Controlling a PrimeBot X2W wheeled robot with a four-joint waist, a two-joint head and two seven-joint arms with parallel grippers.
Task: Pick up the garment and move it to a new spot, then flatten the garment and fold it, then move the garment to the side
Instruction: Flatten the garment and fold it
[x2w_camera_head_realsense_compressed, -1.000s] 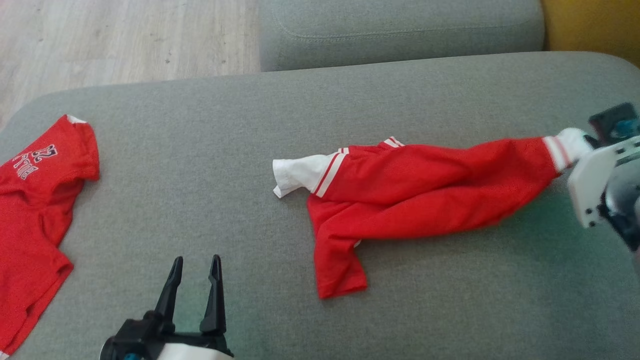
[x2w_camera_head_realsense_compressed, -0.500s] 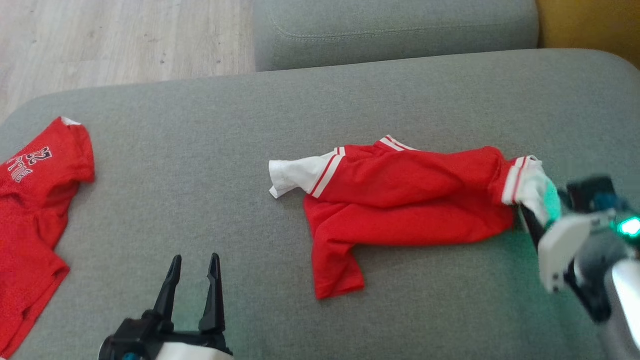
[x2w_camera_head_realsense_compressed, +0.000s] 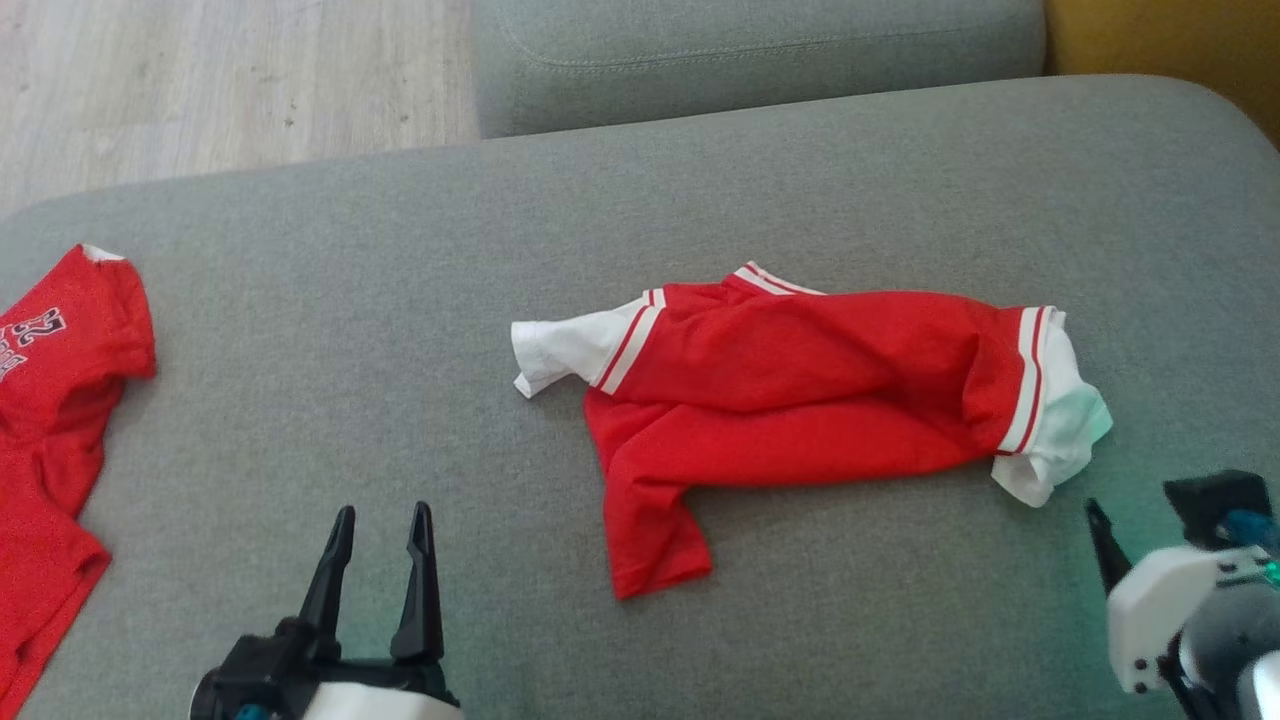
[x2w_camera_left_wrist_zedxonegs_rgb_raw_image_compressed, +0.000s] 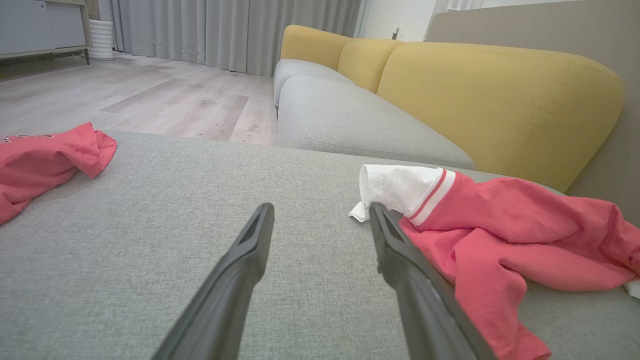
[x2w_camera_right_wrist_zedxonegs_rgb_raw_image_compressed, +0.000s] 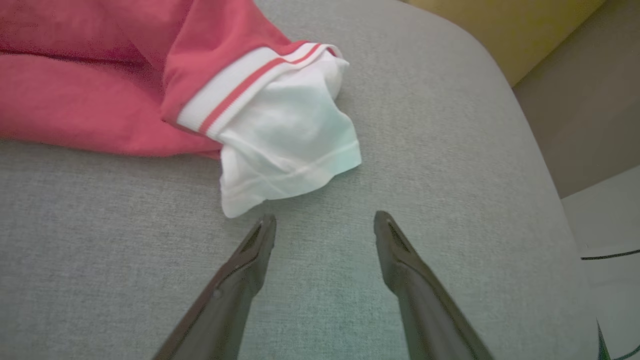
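seeing the garment (x2w_camera_head_realsense_compressed: 800, 390) crumpled mid-cushion (x2w_camera_head_realsense_compressed: 300, 350), white sleeves (x2w_camera_head_realsense_compressed: 560, 350) poking out both ends. have the right gripper (x2w_camera_right_wrist_zedxonegs_rgb_raw_image_compressed: 324, 218) spread wide and empty — tips just short of the nearer sleeve, not touching. same with the left gripper (x2w_camera_head_realsense_compressed: 382, 512) — spread, holding nothing, apart from the other sleeve. also spotting another red shirt (x2w_camera_head_realsense_compressed: 50, 400) at the left edge.

Left end effector (x2w_camera_head_realsense_compressed: 383, 510) sat low on the left, dark fingers parted, pointing forward, right end effector (x2w_camera_right_wrist_zedxonegs_rgb_raw_image_compressed: 325, 218) hovered low on the right, fingers likewise spread
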